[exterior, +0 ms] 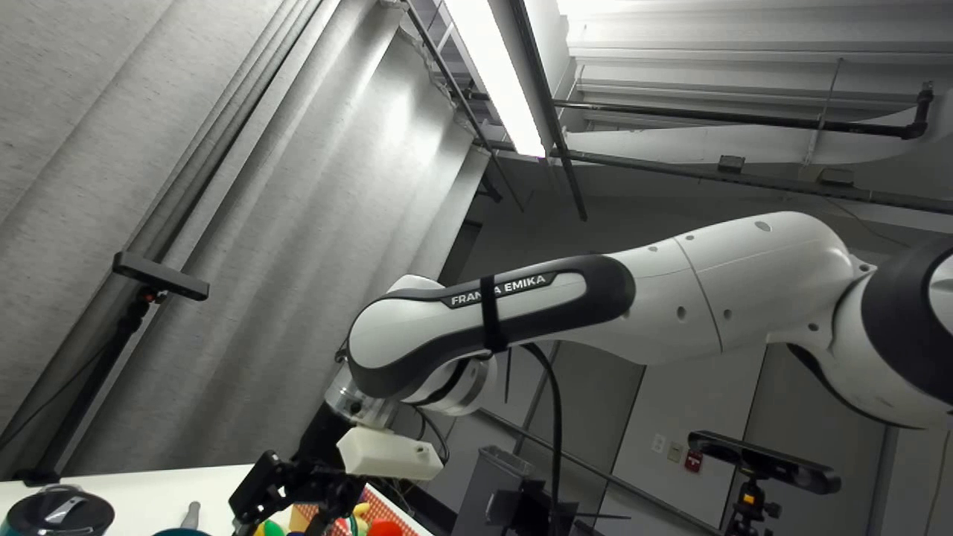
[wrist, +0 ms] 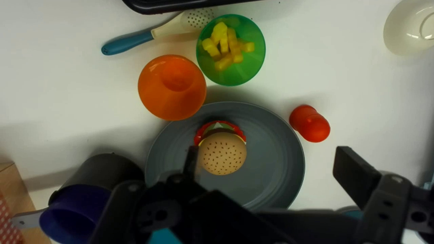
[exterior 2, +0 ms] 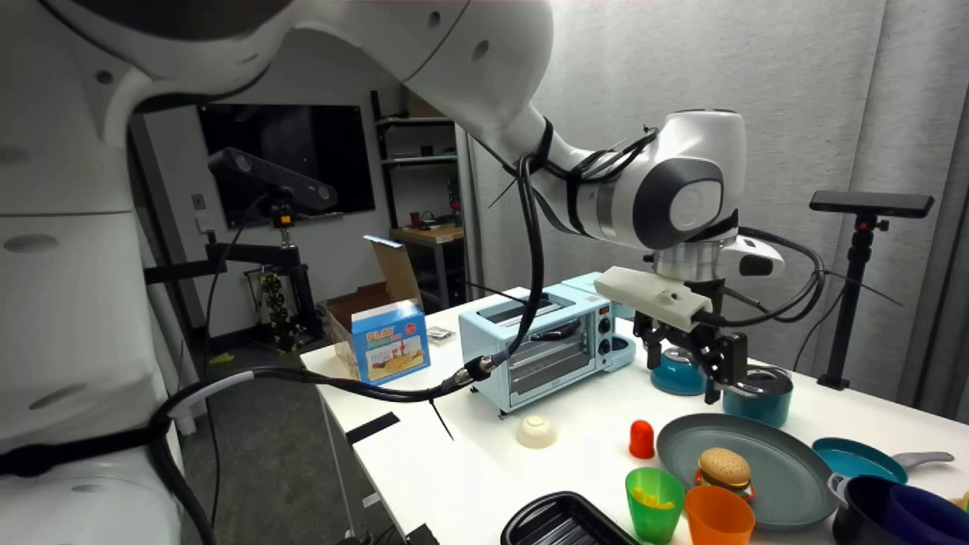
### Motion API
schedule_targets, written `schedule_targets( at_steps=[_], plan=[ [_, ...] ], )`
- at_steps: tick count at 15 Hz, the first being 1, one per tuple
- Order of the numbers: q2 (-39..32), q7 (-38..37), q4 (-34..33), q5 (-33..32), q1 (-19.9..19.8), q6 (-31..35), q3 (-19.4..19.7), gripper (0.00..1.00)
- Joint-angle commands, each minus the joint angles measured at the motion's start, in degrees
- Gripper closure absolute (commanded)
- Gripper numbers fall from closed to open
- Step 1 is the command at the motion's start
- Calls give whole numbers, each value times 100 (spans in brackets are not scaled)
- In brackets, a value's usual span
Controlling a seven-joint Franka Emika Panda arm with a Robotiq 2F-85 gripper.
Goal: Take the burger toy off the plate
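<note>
The burger toy (exterior 2: 724, 467) has a tan seeded bun with red and green layers below it. It sits on the grey round plate (exterior 2: 795, 484), near the side by the orange cup. In the wrist view the burger (wrist: 222, 154) lies left of the middle of the plate (wrist: 271, 135), just beside the left finger in the picture. My gripper (wrist: 268, 152) is open and empty, with its fingers wide apart. In an exterior view the gripper (exterior 2: 681, 378) hangs above the table, higher than the plate and apart from the burger. In an exterior view the burger can be made out below the gripper (exterior: 279, 521).
An orange cup (wrist: 172, 87) and a green cup (wrist: 230, 51) with yellow pieces stand by the plate. A red bottle-like toy (wrist: 310, 123) stands beside it. Teal pots (exterior 2: 757, 405), a teal pan (exterior 2: 859, 458), a dark blue cup (exterior 2: 927, 515) and a light blue toaster oven (exterior 2: 541, 348) stand around.
</note>
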State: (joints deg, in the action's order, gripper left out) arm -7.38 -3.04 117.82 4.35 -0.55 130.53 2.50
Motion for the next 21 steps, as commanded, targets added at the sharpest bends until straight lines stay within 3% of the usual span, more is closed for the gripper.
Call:
schedule_targets(
  at_steps=[1,21],
  plan=[
    [-366,-197,-519,-100,-43,-193,1,0],
    [-1540,-258,-1824,-258,-58,-232,142,0]
  ],
)
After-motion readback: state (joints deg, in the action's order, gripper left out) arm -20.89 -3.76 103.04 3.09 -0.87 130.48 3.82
